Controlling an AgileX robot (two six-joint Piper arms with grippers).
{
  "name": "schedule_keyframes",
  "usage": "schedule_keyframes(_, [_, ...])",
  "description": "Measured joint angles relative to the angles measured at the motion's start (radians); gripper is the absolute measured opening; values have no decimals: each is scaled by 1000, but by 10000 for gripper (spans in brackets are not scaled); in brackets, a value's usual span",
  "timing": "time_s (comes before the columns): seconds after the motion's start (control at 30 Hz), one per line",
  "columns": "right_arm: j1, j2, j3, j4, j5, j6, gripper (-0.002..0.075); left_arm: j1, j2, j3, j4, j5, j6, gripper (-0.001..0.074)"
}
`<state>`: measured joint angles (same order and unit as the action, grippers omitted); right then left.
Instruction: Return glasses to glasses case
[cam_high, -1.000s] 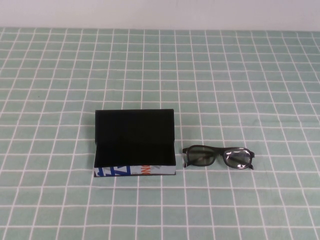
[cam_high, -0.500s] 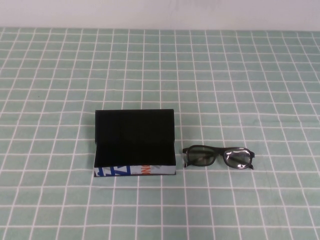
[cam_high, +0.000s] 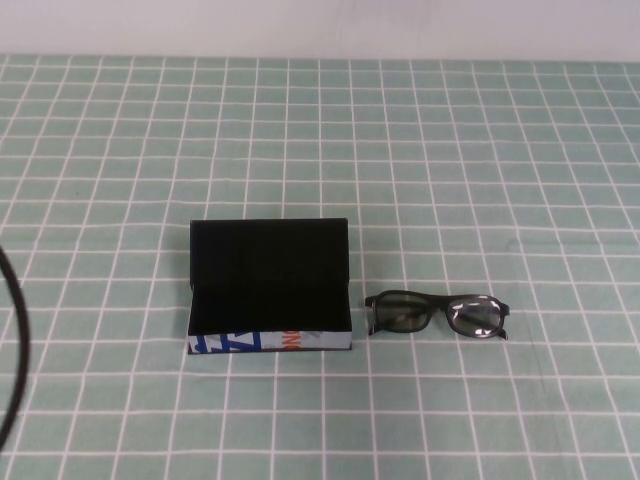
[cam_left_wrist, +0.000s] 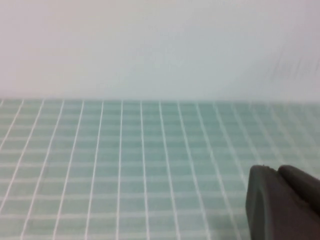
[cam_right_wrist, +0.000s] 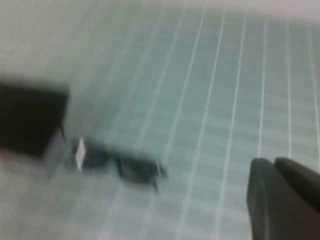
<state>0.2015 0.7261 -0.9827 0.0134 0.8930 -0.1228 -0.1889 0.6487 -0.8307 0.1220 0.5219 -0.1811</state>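
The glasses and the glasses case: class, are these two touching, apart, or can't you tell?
Apart. In the high view a strip of checked cloth shows between the glasses and the glasses case.

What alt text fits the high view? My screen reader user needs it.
An open black glasses case sits on a green checked tablecloth, with black glasses lying just to its right, apart from it. Neither the left claw nor the right claw is in this view.

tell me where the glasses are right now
In the high view the glasses lie flat on the checked cloth, right of centre, just beside the open case on its right and apart from it; no gripper is near.
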Motion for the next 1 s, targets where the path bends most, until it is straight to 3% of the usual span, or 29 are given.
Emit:
schedule_keyframes(0.3, [114,509,-283,-13,309,-458,-13,0,25,0,-132,78,227,-2])
schedule_keyframes(0.6, [191,896,-471,35,324,-718,-13,0,106,0,-419,189,565,-2])
schedule_keyframes(0.77, [195,1006,-488,127,311,-895,-13,0,116,0,-463,206,635,-2])
schedule_keyframes(1.0, [195,1062,-488,158,201,-937,-11,0,169,0,-524,246,689,-2])
